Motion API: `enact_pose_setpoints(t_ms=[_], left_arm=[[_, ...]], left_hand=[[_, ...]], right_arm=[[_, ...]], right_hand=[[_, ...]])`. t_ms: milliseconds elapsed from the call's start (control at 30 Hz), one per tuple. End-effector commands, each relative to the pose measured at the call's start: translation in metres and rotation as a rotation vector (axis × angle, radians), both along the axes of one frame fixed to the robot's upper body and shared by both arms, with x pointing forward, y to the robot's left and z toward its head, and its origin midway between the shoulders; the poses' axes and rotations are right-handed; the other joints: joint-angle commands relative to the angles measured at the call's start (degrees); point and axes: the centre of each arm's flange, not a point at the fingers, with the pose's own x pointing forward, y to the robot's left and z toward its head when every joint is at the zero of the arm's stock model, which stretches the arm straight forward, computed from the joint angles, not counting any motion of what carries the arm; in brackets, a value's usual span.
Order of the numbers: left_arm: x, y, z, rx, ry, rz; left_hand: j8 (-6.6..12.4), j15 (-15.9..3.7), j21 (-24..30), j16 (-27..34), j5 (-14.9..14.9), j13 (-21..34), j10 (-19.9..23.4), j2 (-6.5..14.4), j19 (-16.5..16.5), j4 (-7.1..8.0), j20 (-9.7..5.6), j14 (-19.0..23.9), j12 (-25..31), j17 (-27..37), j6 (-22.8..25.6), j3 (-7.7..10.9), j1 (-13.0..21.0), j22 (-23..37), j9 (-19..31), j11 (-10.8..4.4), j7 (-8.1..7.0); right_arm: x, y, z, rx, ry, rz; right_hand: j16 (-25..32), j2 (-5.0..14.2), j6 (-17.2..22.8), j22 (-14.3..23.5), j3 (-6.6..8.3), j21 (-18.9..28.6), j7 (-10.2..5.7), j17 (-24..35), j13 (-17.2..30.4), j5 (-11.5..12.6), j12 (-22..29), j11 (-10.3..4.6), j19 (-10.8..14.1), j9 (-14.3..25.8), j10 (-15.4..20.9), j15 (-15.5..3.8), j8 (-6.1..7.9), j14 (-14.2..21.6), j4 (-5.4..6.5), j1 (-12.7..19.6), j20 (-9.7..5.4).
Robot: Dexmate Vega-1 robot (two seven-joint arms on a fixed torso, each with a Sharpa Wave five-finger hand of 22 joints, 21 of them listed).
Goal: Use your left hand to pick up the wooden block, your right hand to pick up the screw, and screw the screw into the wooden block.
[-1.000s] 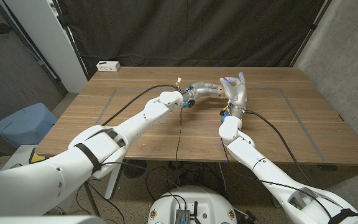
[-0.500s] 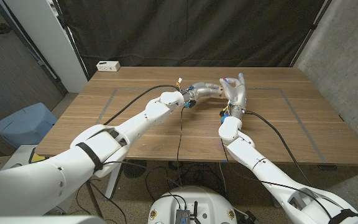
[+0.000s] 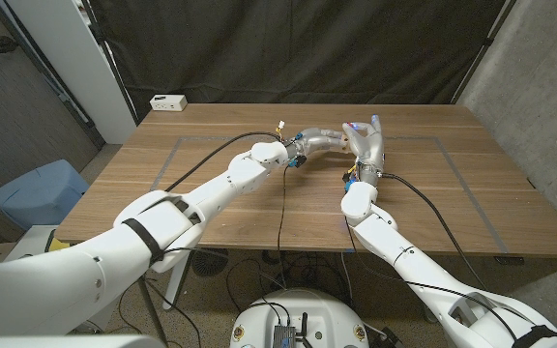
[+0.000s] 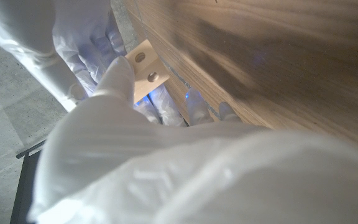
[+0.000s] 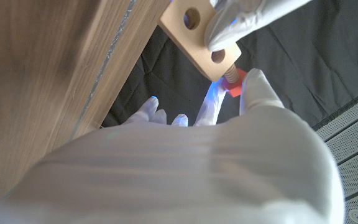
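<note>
Pale wooden block (image 5: 199, 38) with two holes, gripped by the left hand (image 5: 244, 18) above the worktop (image 3: 211, 193), meets the red-headed screw (image 5: 232, 79) pinched in the right hand (image 5: 253, 118), which should turn it squarely.

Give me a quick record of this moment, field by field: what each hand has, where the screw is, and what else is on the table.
left hand: holds the wooden block up off the table
right hand: grips the screw by its red head
screw: threaded end in one of the block's holes; depth cannot be judged
block: pale wood, another hole beside the screw's stands empty
hands: meeting at the far middle of the table
also on table: small white box at the far left corner
</note>
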Motion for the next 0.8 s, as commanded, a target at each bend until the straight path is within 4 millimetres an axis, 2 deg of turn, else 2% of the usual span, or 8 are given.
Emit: enact_pose_setpoints(t_ms=[33,800], left_arm=[[0.0013,-0.0024,0.0007,0.001,0.001,-0.004],[0.0022,0.0027,-0.0011,0.004,0.008,-0.005]], left_hand=[[0.4,-1.62,0.39,0.17,0.21,0.2,0.19,0.36,-0.1,0.09,0.08,0.39,-0.18,0.15,0.42,0.14,0.02,0.14,0.25,-0.01,0.23],[0.43,-1.62,0.39,0.19,0.23,0.22,0.16,0.37,-0.09,0.1,0.14,0.42,-0.2,0.15,0.49,0.09,-0.01,0.14,0.25,-0.01,0.15]], right_arm=[[0.0026,-0.0016,-0.0008,0.002,0.004,0.001],[0.0046,0.0002,-0.0018,0.008,0.001,-0.002]], right_hand=[[0.04,0.7,0.46,0.19,0.03,0.0,-0.25,0.16,0.27,-0.18,0.35,-0.44,-0.24,0.17,0.32,-0.38,0.56,0.46,0.24,0.3,-0.03],[0.03,0.72,0.72,0.18,-0.06,0.05,-0.24,0.19,0.27,-0.18,0.4,-0.5,-0.27,0.02,0.59,-0.48,0.79,0.61,0.27,0.22,-0.01]])
